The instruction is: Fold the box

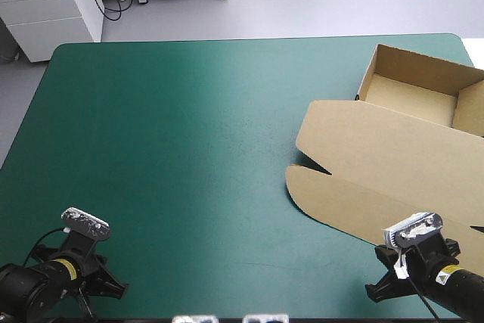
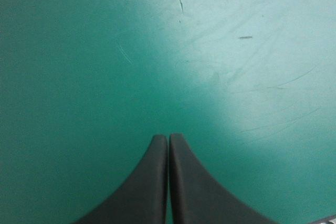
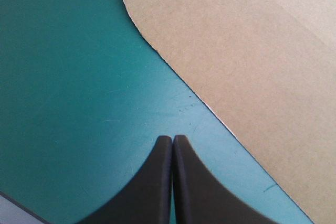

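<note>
The brown box (image 1: 393, 153) lies at the table's right side as an open tray (image 1: 420, 92) with raised walls at the far right and its lid flat toward the front. My right gripper (image 1: 393, 285) rests shut at the front right, just short of the lid's rounded front edge. In the right wrist view that gripper (image 3: 172, 139) is an empty pointed arch, with the box lid (image 3: 252, 61) ahead and to one side. My left gripper (image 1: 94, 289) sits shut at the front left, far from the box. The left wrist view shows the left gripper (image 2: 168, 137) over bare cover.
The teal-green cover (image 1: 174, 149) stretches bare across the left and middle of the table. The table's front edge lies close behind both grippers. The box's right part runs past the table's right edge of view.
</note>
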Controlling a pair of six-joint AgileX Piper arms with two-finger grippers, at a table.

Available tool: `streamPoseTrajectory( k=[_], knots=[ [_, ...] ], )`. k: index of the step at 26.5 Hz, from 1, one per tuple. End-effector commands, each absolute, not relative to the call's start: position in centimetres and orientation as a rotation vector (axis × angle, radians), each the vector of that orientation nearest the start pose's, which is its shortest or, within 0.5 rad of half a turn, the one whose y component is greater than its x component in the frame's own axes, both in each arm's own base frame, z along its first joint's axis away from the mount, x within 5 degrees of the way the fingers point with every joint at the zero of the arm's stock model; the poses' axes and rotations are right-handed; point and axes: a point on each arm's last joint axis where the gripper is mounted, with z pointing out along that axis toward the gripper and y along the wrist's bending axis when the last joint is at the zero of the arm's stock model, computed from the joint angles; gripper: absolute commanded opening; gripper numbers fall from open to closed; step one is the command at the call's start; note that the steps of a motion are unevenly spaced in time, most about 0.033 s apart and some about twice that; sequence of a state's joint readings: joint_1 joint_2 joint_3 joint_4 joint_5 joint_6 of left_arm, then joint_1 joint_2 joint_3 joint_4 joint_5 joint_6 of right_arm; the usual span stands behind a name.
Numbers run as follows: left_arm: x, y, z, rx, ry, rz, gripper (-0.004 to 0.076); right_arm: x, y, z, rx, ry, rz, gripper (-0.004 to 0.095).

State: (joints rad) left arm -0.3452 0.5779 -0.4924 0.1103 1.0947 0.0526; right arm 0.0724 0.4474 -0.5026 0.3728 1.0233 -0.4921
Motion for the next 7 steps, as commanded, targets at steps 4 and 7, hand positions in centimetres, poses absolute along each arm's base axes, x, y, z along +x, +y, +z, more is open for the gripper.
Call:
streamPoseTrajectory(
  k=[4, 7],
  knots=[
    [8.20, -2.01, 26.13, 0.533, 2.509, 0.033, -0.0008, 6.47, 3.50, 28.18, -0.522, 2.277, 0.318, -0.0019],
    [8.16, -2.00, 26.11, 0.532, 2.514, 0.033, -0.0008, 6.47, 3.50, 28.18, -0.522, 2.277, 0.318, -0.0020]
  ],
)
